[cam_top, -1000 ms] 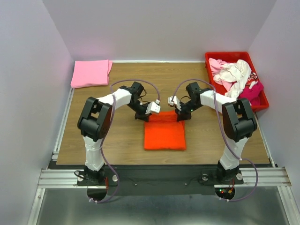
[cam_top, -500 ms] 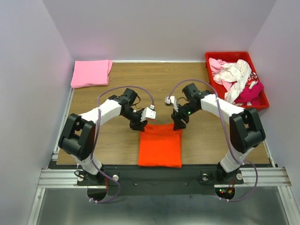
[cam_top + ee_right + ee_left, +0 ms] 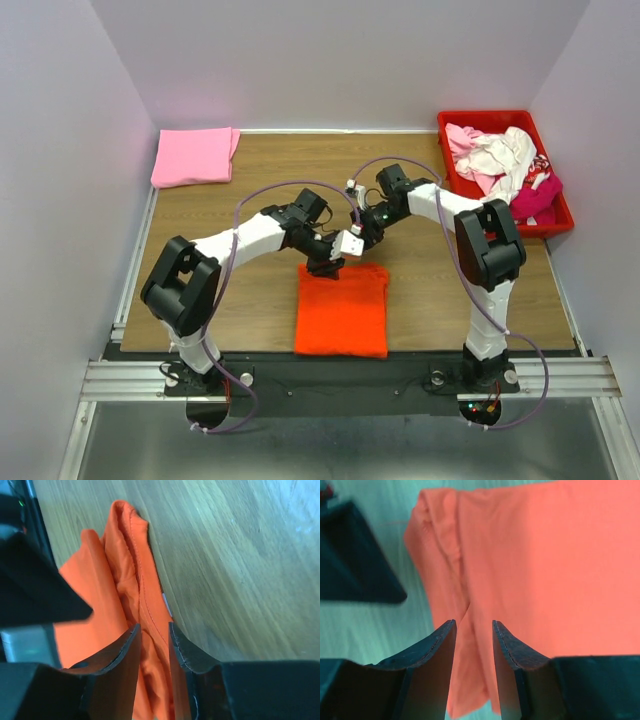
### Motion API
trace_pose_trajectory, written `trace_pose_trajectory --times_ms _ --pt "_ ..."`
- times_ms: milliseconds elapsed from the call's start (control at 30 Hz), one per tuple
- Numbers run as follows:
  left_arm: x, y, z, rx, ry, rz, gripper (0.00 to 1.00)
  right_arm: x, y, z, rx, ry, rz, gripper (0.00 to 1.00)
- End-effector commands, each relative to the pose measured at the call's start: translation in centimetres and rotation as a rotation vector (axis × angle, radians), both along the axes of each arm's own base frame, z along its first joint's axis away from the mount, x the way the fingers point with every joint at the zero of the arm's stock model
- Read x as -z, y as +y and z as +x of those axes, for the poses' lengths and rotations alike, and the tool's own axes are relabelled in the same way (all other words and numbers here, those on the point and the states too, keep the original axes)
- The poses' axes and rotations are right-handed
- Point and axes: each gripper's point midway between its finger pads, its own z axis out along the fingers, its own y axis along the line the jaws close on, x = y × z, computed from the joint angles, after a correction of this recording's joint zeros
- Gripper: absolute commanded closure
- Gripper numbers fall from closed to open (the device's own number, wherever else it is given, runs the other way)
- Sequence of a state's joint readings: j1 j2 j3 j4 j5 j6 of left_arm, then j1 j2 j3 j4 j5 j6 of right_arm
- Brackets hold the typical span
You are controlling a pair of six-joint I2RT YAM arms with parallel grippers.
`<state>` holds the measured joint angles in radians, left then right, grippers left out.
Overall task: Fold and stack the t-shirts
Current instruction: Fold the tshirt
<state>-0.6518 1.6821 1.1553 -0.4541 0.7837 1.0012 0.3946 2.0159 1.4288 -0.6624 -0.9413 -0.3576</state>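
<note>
Orange t-shirt point(image 3: 341, 310) folded; pink t-shirt point(image 3: 194, 156) folded, far-left.

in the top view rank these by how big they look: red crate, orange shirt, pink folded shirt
1. red crate
2. orange shirt
3. pink folded shirt, though it lies farther from the camera, so this place is less sure

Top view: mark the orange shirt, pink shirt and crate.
orange shirt point(image 3: 342, 312), top view, middle of the folded cloth.
pink shirt point(image 3: 195, 157), top view, middle of the folded cloth.
crate point(image 3: 486, 116), top view, far rim.
</note>
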Motion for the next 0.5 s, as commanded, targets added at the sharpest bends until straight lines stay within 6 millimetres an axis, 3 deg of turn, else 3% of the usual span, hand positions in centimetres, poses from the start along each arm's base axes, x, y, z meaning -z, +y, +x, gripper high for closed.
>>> trace_pose_trajectory --times_ms 0,467 --pt "0.3 -1.8 -0.5 -0.004 0.021 -0.017 0.53 -1.5 1.9 0.3 0.074 0.108 0.080 0.66" --pt "3.5 -2.4 -1.4 0.009 0.063 0.047 0.52 1.5 2.6 -3.4 0.097 0.310 0.052 0.73"
